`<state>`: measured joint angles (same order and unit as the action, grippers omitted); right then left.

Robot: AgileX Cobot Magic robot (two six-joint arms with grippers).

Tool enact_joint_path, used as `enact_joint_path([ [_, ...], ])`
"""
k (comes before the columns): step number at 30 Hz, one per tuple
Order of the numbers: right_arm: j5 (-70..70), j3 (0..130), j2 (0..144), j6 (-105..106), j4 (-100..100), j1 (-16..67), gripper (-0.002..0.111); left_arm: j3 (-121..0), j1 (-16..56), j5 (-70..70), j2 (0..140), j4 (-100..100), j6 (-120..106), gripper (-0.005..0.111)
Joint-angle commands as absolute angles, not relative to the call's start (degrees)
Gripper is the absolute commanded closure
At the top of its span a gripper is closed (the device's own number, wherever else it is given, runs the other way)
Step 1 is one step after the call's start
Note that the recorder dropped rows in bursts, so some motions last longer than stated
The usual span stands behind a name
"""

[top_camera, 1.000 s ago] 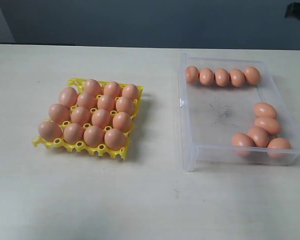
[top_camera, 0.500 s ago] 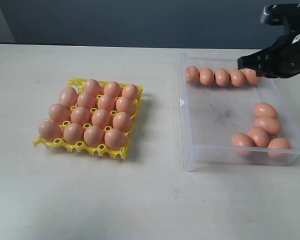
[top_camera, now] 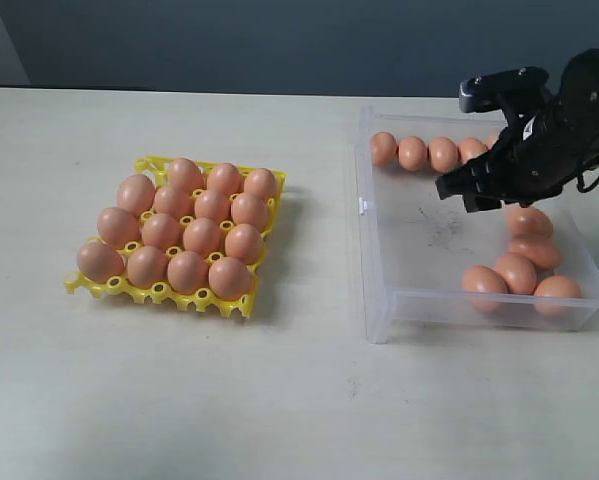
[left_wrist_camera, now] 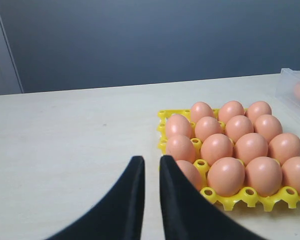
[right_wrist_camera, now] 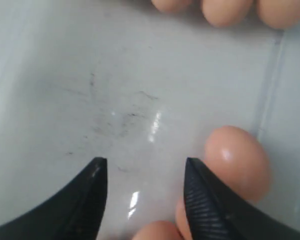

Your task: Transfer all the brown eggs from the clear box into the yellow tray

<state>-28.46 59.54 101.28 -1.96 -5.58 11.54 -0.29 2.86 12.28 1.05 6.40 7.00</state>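
Out front, the right claw (top_camera: 471, 195) hangs open, empty, over the box (top_camera: 377, 300) and its eggs (top_camera: 519, 270). Left wrist: left claw (left_wrist_camera: 151, 200) pinched shut on nothing by the tray (left_wrist_camera: 162, 115). Right wrist: nearest egg (right_wrist_camera: 237, 160) sits just outside the jaws, so centre first, then squeeze gently.

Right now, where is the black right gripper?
Exterior view, right side: the right gripper hangs open over the shallow clear plastic box, beside its right-hand orange-brown eggs.

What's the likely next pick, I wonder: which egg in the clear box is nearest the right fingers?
The egg farthest back in the five-egg cluster by the right wall of the clear box, beside the right fingers; the others sit farther off.
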Motion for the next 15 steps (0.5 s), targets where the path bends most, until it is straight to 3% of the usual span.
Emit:
enact_joint_path([
  [1,-30.4,59.8,101.5,-6.3,-17.0,11.4,0.062,0.0,3.0,11.9,1.4,6.5,7.0,0.094],
  [15,-30.5,60.4,107.6,-20.6,-31.4,11.3,0.061,0.0,3.0,11.9,1.4,6.5,7.0,0.094],
])
